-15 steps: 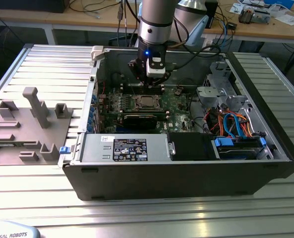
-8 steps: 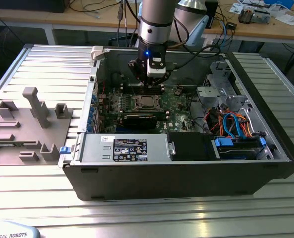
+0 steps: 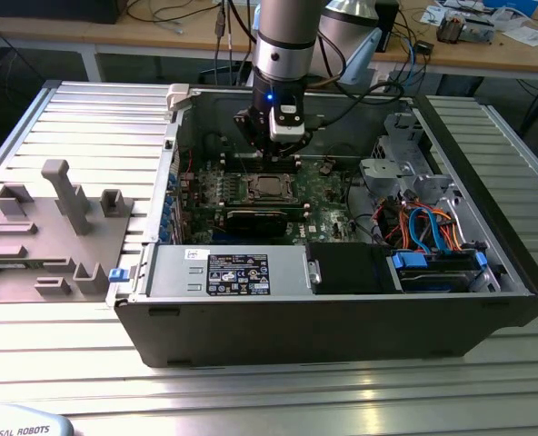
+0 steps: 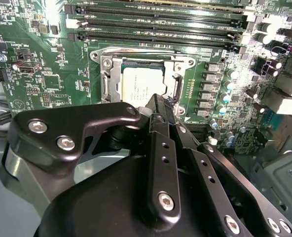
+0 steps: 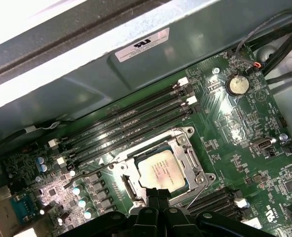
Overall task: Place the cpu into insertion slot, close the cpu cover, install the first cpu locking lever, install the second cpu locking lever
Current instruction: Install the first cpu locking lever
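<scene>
The cpu (image 4: 138, 88) lies flat in the insertion slot (image 3: 267, 188) on the green motherboard, its dull silver top showing in both wrist views (image 5: 161, 173). The cpu cover (image 4: 110, 74) is folded down around it as a silver frame (image 5: 191, 159). My gripper (image 4: 161, 101) hangs just above the edge of the socket, fingertips together and shut, with nothing seen between them. In the exterior view the gripper (image 3: 283, 153) stands over the board just behind the socket. A thin metal lever rod (image 5: 87, 174) sticks out from one side of the socket, away from the frame.
Long black memory slots (image 4: 156, 22) run beside the socket. The case walls (image 3: 160, 182) surround the board, with a drive cage and coloured cables (image 3: 423, 227) on the exterior view's right. A grey fixture (image 3: 51, 227) sits on the table at the exterior view's left.
</scene>
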Motion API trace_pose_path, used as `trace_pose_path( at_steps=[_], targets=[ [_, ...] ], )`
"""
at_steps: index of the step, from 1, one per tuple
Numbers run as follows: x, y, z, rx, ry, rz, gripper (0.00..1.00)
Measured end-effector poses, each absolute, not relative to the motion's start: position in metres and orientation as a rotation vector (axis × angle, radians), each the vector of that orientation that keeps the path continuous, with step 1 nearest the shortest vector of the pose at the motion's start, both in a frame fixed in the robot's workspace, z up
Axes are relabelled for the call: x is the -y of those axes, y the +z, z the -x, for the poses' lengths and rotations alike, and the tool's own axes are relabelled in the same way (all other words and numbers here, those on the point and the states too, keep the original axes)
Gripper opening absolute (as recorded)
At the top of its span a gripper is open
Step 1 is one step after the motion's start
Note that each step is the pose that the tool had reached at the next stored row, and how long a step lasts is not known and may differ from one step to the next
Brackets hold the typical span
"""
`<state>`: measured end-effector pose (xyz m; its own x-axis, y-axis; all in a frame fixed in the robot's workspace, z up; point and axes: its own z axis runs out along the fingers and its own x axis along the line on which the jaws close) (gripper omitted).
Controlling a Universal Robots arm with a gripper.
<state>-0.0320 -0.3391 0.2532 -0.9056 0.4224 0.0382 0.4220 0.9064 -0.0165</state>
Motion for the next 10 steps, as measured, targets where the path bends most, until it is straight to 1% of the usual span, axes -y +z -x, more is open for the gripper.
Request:
trace_pose_path(
  at_steps=[10],
  targets=[
    [0.3391, 0.2532, 0.0321, 3.033, 0.013, 0.647, 0.11]
  ],
)
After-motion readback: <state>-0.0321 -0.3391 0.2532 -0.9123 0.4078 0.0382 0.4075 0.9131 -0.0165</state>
